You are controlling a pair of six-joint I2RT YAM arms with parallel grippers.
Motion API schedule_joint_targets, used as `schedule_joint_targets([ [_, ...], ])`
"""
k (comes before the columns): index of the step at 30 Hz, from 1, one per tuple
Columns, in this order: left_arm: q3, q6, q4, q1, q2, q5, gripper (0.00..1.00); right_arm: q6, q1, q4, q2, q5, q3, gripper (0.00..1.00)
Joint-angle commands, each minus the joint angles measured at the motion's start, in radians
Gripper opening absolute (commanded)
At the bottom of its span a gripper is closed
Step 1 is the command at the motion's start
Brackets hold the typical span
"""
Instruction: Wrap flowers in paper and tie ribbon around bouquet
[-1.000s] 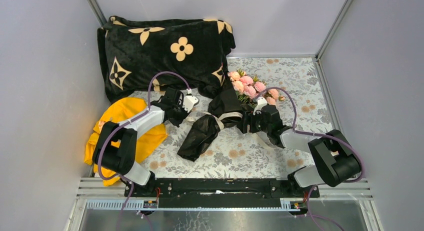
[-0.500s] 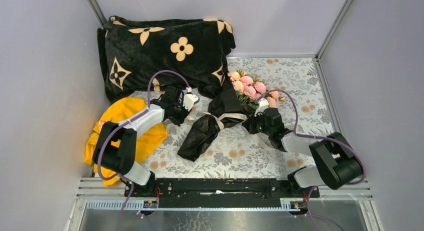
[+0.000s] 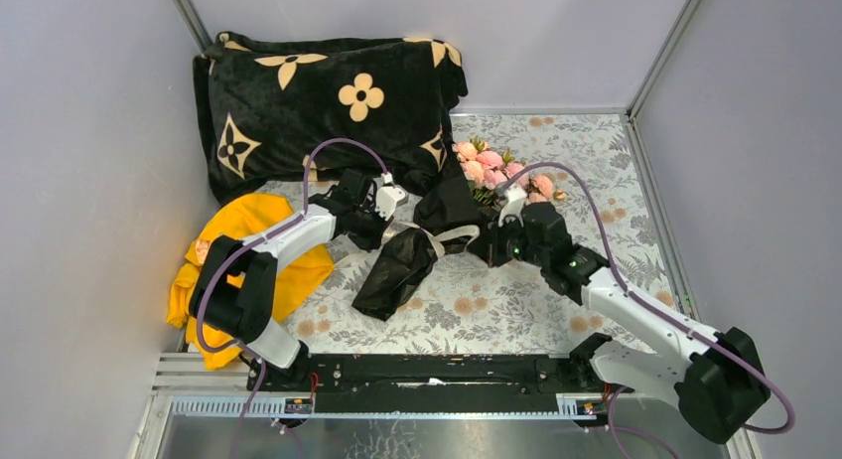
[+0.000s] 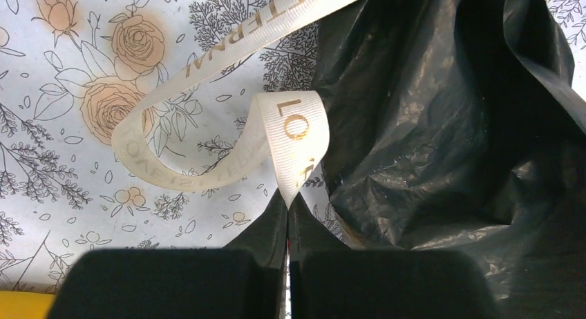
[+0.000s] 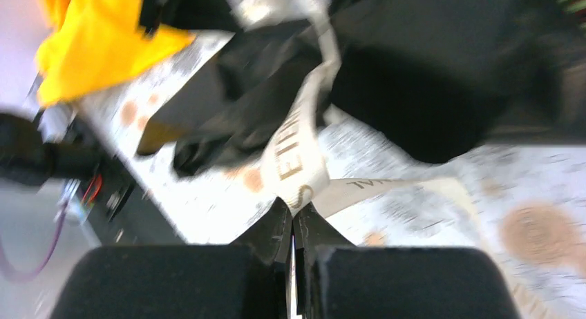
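The bouquet lies slanted mid-table: pink flowers (image 3: 493,170) at its far end, crinkled black paper (image 3: 402,263) around the stems. A cream ribbon (image 3: 437,237) with gold lettering crosses the wrap. My left gripper (image 3: 390,224) is shut on the ribbon (image 4: 287,136) just left of the black paper (image 4: 442,119), with a loop curling away over the floral cloth. On the right side of the wrap, my right gripper (image 3: 487,242) is shut on another stretch of the ribbon (image 5: 298,168), which runs up to the paper (image 5: 249,115).
A black plush blanket (image 3: 318,101) with tan flower marks fills the back left. A yellow cloth (image 3: 243,255) lies at the left beside my left arm. The floral tablecloth (image 3: 596,161) covers the table; grey walls stand close on both sides.
My right gripper shut on the ribbon and the right arm stretched out, its elbow swinging down to the right. My left gripper moved right, closer to the wrap, still holding ribbon.
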Motion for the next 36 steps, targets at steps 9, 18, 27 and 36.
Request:
schedule_joint_targets([
  [9,0.07,-0.083,0.043,0.121,-0.015,-0.139,0.0,0.112,0.136,-0.381,-0.138,0.095,0.065,0.0],
  [18,-0.057,0.09,0.092,0.249,-0.035,-0.32,0.0,0.211,-0.588,-0.452,-0.254,-0.076,-0.133,0.0],
  [27,-0.251,0.185,0.187,0.289,-0.122,-0.447,0.0,0.302,-0.847,-0.249,-0.14,-0.143,-0.21,0.0],
  [36,-0.224,0.215,0.176,0.42,-0.11,-0.4,0.0,0.225,-1.2,-0.157,0.031,-0.346,-0.232,0.0],
])
